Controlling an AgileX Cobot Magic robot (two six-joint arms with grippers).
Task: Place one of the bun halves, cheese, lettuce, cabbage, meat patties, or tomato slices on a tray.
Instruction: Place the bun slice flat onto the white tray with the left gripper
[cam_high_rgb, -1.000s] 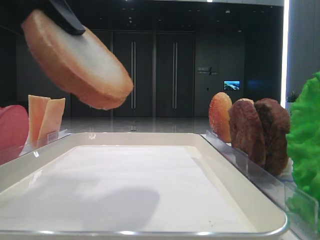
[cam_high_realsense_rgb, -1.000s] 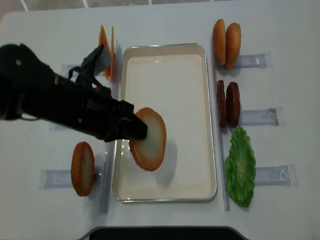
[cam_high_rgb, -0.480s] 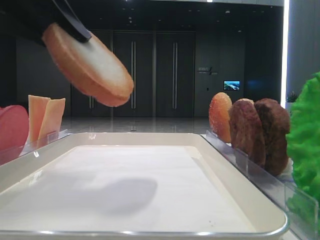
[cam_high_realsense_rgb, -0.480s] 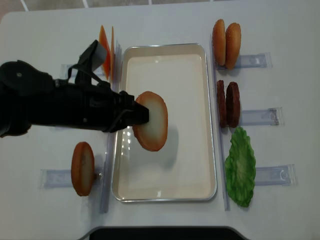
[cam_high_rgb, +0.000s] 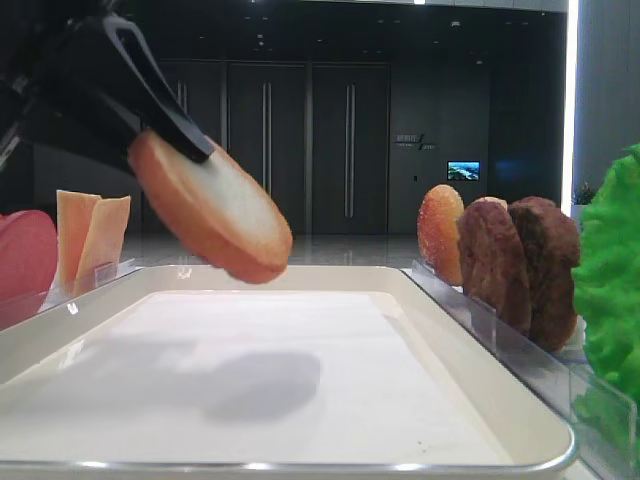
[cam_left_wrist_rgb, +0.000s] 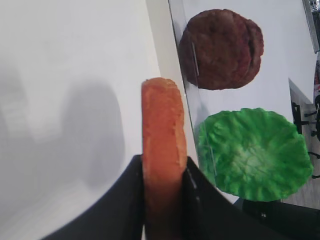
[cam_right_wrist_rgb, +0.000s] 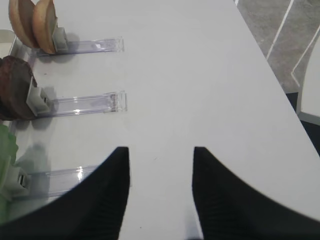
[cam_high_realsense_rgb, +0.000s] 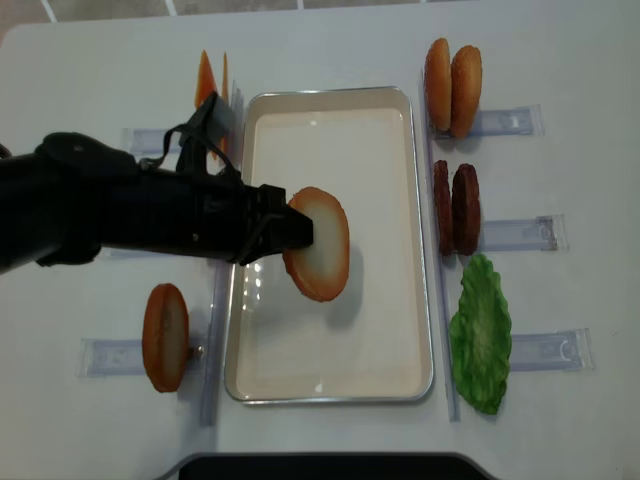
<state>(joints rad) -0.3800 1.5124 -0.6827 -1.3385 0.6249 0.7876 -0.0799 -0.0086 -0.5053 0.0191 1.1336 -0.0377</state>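
Observation:
My left gripper (cam_high_realsense_rgb: 296, 230) is shut on a bun half (cam_high_realsense_rgb: 320, 245), held tilted in the air over the middle of the cream tray (cam_high_realsense_rgb: 340, 140), pale cut face up. In the left wrist view the fingers clamp the bun half's (cam_left_wrist_rgb: 163, 120) golden rim edge-on. The low exterior view shows the bun half (cam_high_rgb: 215, 215) clear above the tray's liner (cam_high_rgb: 300, 390). Meat patties (cam_high_realsense_rgb: 456, 208) and lettuce (cam_high_realsense_rgb: 481, 333) stand right of the tray, cheese (cam_high_realsense_rgb: 212, 82) at its far left. A tomato slice (cam_high_rgb: 25, 255) shows at the left. No cabbage is in view. My right gripper (cam_right_wrist_rgb: 160, 150) is open over bare table.
Two orange speckled bun pieces (cam_high_realsense_rgb: 452, 73) stand at the far right, another bun piece (cam_high_realsense_rgb: 165, 335) near left. Clear plastic racks (cam_right_wrist_rgb: 85, 102) lie along both sides of the tray. The table edge (cam_right_wrist_rgb: 280, 100) runs right of my right gripper.
The left gripper has carried the bun half to the right, farther over the tray's middle, and lower toward the liner. The right gripper view has no earlier frame.

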